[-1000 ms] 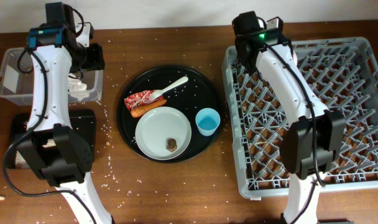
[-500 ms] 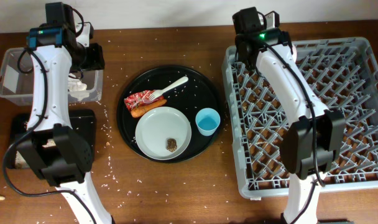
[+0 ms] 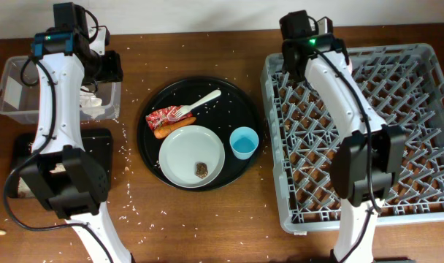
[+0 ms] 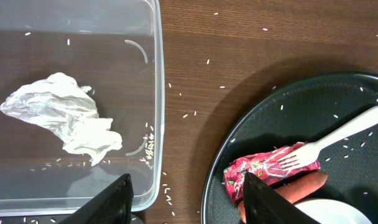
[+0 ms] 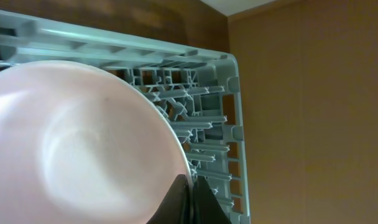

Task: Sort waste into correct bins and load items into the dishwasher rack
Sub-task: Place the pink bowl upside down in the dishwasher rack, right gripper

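Cream bowl (image 5: 83,143): rim pinched by right fingers (image 5: 204,202) over rack (image 5: 201,118), right edge of bench (image 3: 207,226), for loading; left fingers (image 4: 267,199) spread, empty

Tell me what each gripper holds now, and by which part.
Right gripper pinches the cream bowl by its rim. Left gripper is open, holding nothing.

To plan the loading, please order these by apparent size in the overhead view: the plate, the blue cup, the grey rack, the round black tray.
Largest to smallest:
1. grey rack
2. round black tray
3. plate
4. blue cup
No two look alike in size.
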